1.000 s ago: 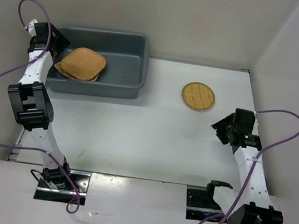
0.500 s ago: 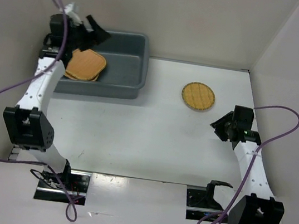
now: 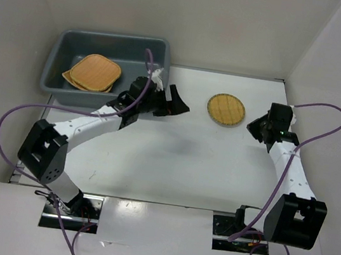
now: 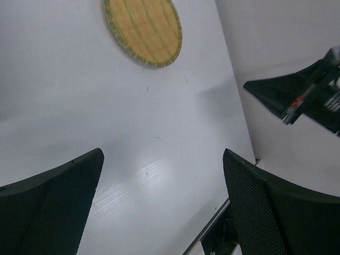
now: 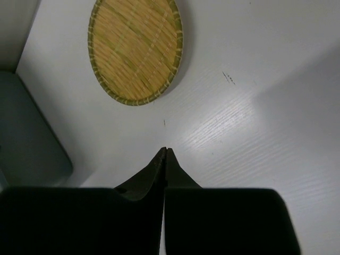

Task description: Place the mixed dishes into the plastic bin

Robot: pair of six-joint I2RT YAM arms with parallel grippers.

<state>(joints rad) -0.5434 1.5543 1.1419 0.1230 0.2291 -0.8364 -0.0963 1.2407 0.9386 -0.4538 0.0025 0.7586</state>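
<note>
Left gripper (image 3: 179,102), jaws spread and empty, has swung out of the plastic bin (image 3: 114,34), leaving stacked plates (image 3: 93,72) behind it; the last round plate (image 3: 226,109) lies on the bench (image 3: 172,160) ahead, with the right gripper (image 3: 254,126) pressed together just beside it.

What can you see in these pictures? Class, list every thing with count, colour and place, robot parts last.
plastic bin: one, blue-grey, far left.
woven plates: at least two, orange-tan, stacked in the bin.
round plate: one, yellowish, dark rim, on the table right of centre.
table: one, white.
cables: two, purple, one per arm.
left gripper: black, open, between bin and round plate.
right gripper: black, shut, right of the round plate.
</note>
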